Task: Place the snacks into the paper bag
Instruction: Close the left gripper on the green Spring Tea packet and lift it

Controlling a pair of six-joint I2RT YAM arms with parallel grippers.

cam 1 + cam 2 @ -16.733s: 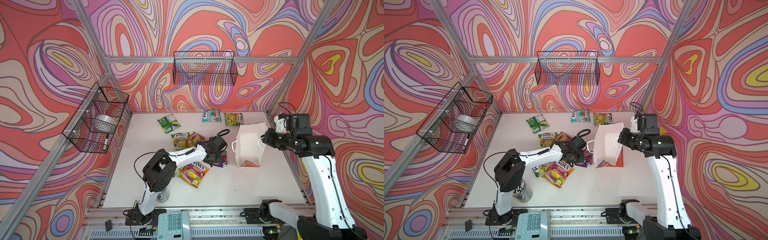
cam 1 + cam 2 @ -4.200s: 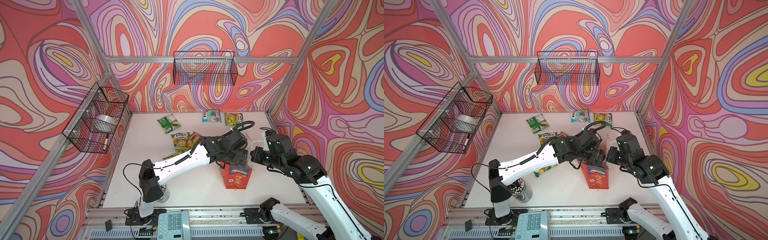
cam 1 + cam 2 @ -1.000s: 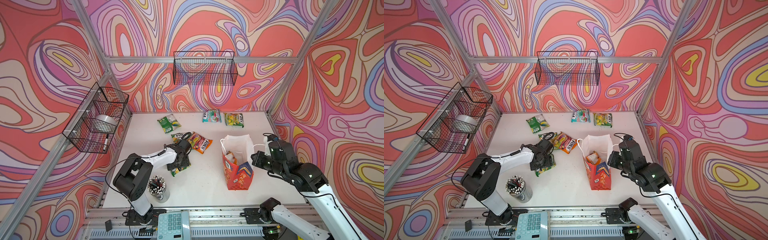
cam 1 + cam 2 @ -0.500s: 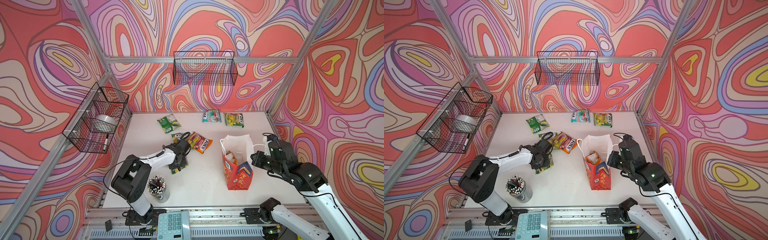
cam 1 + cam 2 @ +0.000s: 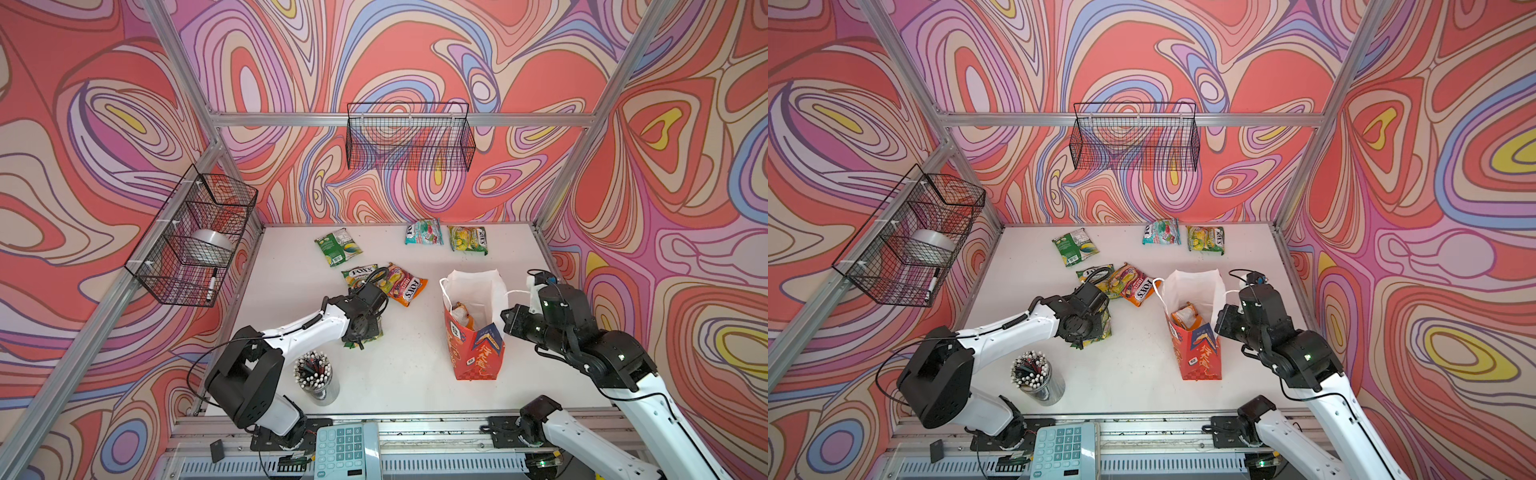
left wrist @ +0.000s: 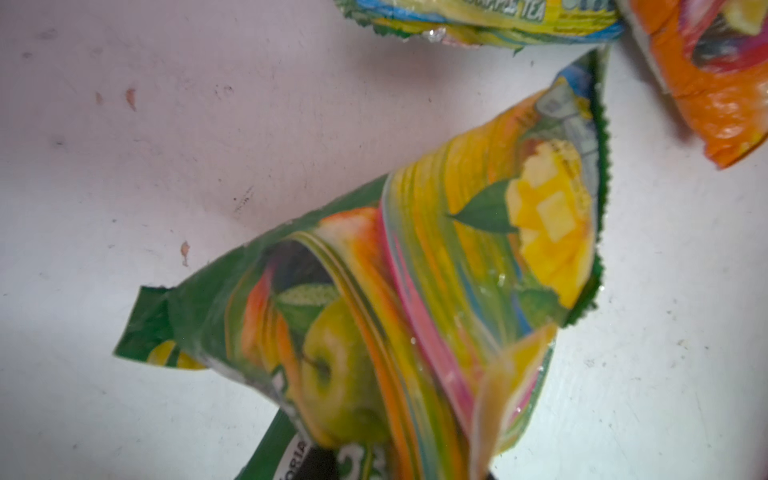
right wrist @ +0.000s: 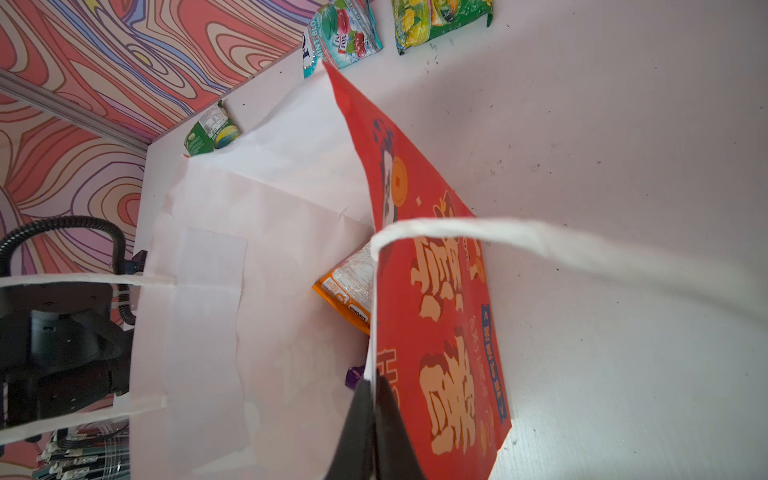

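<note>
My left gripper (image 5: 360,337) is clamped on the crumpled green glossy fruit-print candy pouch (image 6: 415,291) directly beneath it. My right gripper (image 7: 374,415) pinches the rim of the tall red-orange paper bag (image 7: 436,291), which has an orange pouch (image 7: 349,286) inside.

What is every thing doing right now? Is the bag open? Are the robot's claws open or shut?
paper bag, standing upright, mouth open, snacks inside.
left gripper, shut on the green pouch, bunching it up.
right gripper, shut on the bag's rim.
loose pouches, lying flat, outside the bag.
pen cup, upright, full.
</note>
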